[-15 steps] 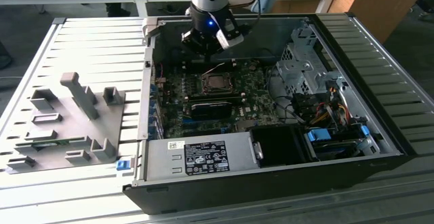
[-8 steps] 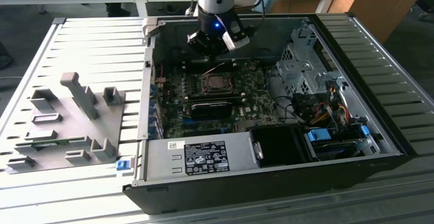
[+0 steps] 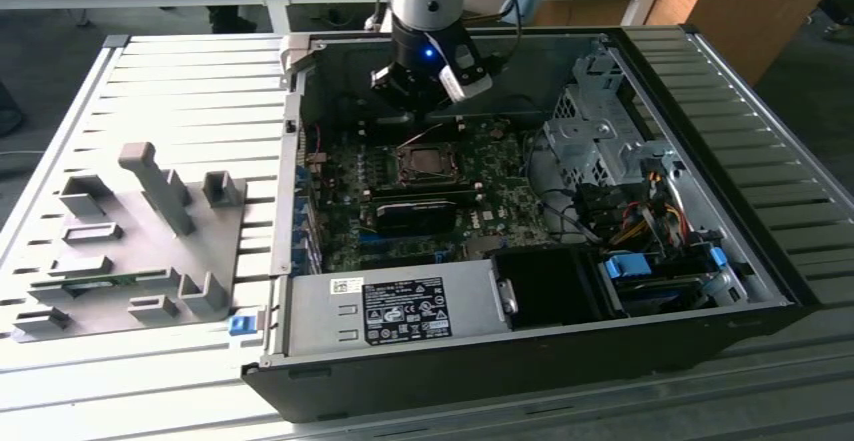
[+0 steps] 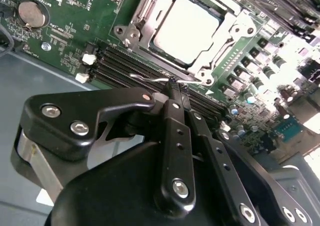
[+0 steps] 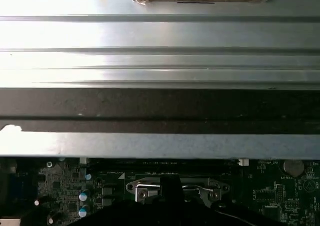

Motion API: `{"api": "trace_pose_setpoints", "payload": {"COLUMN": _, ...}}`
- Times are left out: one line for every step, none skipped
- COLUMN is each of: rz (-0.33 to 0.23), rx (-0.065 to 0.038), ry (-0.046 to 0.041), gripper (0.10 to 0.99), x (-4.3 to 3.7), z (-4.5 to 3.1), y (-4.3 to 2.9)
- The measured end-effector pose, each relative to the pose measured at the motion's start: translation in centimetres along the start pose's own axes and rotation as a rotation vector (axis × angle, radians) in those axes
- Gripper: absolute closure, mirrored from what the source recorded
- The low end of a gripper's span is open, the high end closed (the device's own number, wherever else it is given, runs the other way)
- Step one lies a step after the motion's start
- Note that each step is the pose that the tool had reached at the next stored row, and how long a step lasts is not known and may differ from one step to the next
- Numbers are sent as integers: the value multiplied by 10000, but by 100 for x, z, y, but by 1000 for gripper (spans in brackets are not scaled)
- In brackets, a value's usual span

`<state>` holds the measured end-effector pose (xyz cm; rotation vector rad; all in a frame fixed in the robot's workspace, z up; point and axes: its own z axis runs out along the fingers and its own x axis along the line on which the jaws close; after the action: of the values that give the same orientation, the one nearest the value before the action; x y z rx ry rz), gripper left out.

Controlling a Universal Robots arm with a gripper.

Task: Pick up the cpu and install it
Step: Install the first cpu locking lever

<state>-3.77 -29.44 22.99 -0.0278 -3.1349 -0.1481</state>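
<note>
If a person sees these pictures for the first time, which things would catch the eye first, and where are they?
First the open computer case on the ribbed metal table, its green motherboard exposed. Next the gripper, hanging over the board's far end, just beyond the socket. In the second wrist view the silvery cpu lies in that socket, with the closed fingers in front of it, holding nothing.

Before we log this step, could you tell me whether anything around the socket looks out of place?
Nothing stands out. The cpu lies flat and square inside the socket frame, and the gripper hangs beside it above the memory slots.
</note>
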Motion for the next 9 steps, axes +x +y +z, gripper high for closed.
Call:
{"api": "trace_pose_setpoints", "payload": {"rz": 0, "rx": -2, "ry": -1, "gripper": 980, "x": -5, "z": 5, "y": 2}}
{"api": "trace_pose_setpoints", "payload": {"rz": 0, "rx": -1, "ry": -1, "gripper": 980, "x": -11, "z": 10, "y": 5}}
{"api": "trace_pose_setpoints", "payload": {"rz": 0, "rx": 0, "ry": 0, "gripper": 980, "x": -17, "z": 14, "y": 9}}
{"api": "trace_pose_setpoints", "payload": {"rz": 0, "rx": 0, "ry": 0, "gripper": 980, "x": -25, "z": 18, "y": 13}}
{"api": "trace_pose_setpoints", "payload": {"rz": 0, "rx": 0, "ry": 0, "gripper": 980, "x": -33, "z": 23, "y": 18}}
{"api": "trace_pose_setpoints", "payload": {"rz": 0, "rx": 0, "ry": 0, "gripper": 980, "x": -40, "z": 27, "y": 23}}
{"api": "trace_pose_setpoints", "payload": {"rz": 0, "rx": -1, "ry": 0, "gripper": 980, "x": -44, "z": 34, "y": 29}}
{"api": "trace_pose_setpoints", "payload": {"rz": 1, "rx": 0, "ry": -1, "gripper": 980, "x": -48, "z": 40, "y": 36}}
{"api": "trace_pose_setpoints", "payload": {"rz": 1, "rx": 2, "ry": 0, "gripper": 980, "x": -52, "z": 47, "y": 46}}
